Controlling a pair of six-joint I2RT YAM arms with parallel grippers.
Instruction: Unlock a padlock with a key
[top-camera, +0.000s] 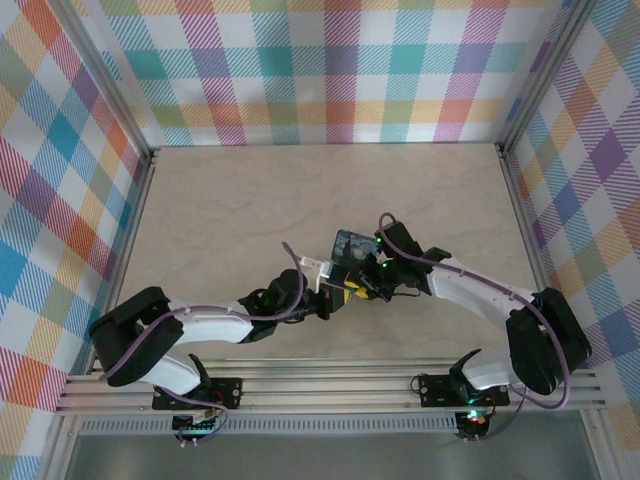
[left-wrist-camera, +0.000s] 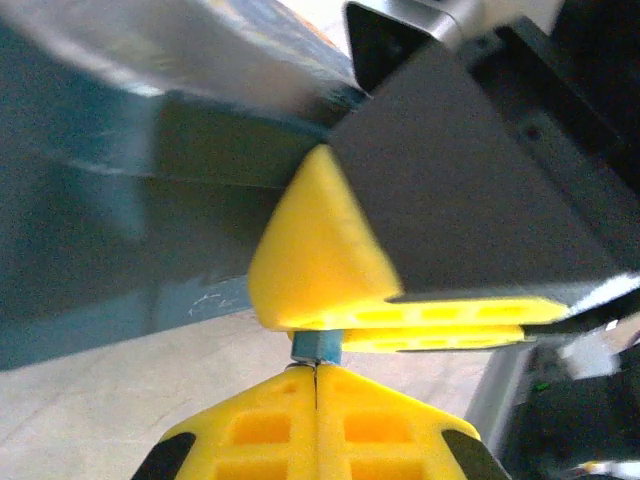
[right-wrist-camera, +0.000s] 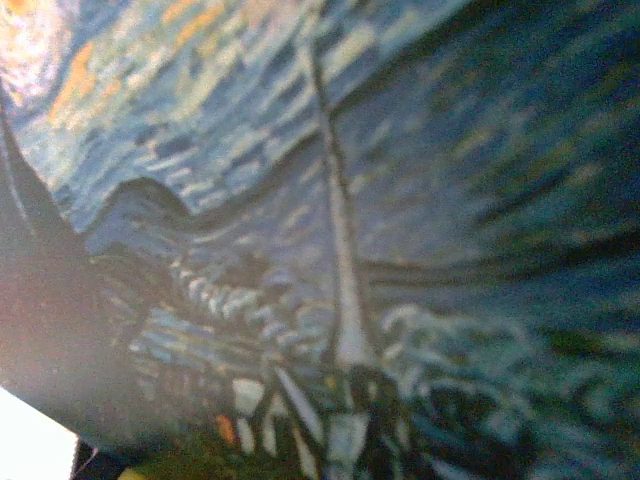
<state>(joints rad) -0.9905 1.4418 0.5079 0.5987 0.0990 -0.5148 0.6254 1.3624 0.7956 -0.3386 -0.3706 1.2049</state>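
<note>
2 arms meet near the middle of a beige, stone-patterned table (top-camera: 230, 200), closed in by 3 walls of pastel plaid. 1 padlock (top-camera: 350, 243) is held up between them, just above the table. Its flat face carries a painted print of swirling blue strokes with orange-yellow patches, and a dark spire shape crosses it in the right wrist view (right-wrist-camera: 330, 200). In the left wrist view its side looks smooth, dark teal and blurred (left-wrist-camera: 120, 230).

The right gripper (top-camera: 368, 272) holds the padlock with its jaws narrow on the body; a wedge-shaped yellow foam-like pad (left-wrist-camera: 310, 250) presses against the teal side, backed by a black blocky housing.

The left gripper (top-camera: 335, 297) sits just beside and below. Its 2 yellow, waffle-recessed pads (left-wrist-camera: 260, 430) are pressed together, pinching 1 small blue-grey square stub, apparently the key (left-wrist-camera: 317, 346), which points up at the padlock's underside.
</note>
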